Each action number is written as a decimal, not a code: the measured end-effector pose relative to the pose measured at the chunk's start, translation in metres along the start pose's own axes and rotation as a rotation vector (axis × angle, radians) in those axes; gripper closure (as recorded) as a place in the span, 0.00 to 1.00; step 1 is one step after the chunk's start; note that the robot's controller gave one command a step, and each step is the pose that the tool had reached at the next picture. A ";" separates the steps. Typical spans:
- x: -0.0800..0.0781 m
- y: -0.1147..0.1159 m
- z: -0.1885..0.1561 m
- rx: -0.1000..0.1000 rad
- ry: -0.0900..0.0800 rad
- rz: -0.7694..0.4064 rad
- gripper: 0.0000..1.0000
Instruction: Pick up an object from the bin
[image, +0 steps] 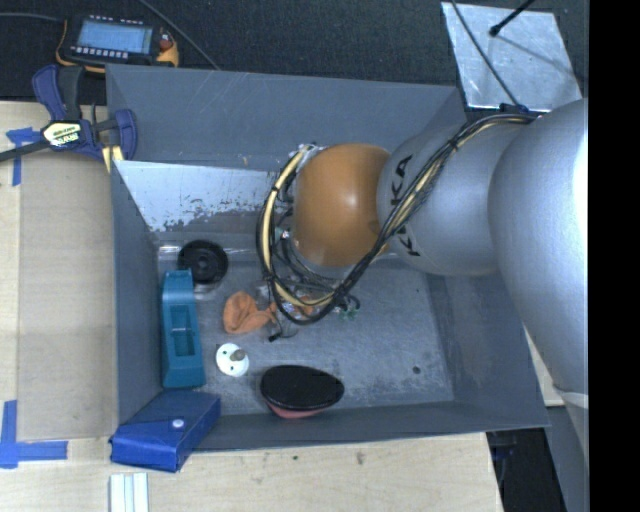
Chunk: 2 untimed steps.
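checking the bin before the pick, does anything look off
The blue box lies askew across the bin's lower-left corner, partly over the rim instead of on the floor. Nothing else looks spilled or damaged.

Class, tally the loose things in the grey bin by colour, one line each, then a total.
Blue: 2 (tape dispenser, box)
Black: 2 (round disc, oval pad)
Orange: 1 (crumpled lump)
White: 1 (small knob)
Total: 6

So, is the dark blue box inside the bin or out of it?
Partly out: the dark blue box lies across the bin's rim at the view's lower left corner, one end hanging outside.
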<state>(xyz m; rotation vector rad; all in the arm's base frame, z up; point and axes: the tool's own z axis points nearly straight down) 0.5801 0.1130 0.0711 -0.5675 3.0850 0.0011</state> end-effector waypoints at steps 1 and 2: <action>0.000 0.000 0.000 0.000 0.000 0.001 1.00; 0.007 -0.029 -0.171 0.003 -0.005 -0.046 1.00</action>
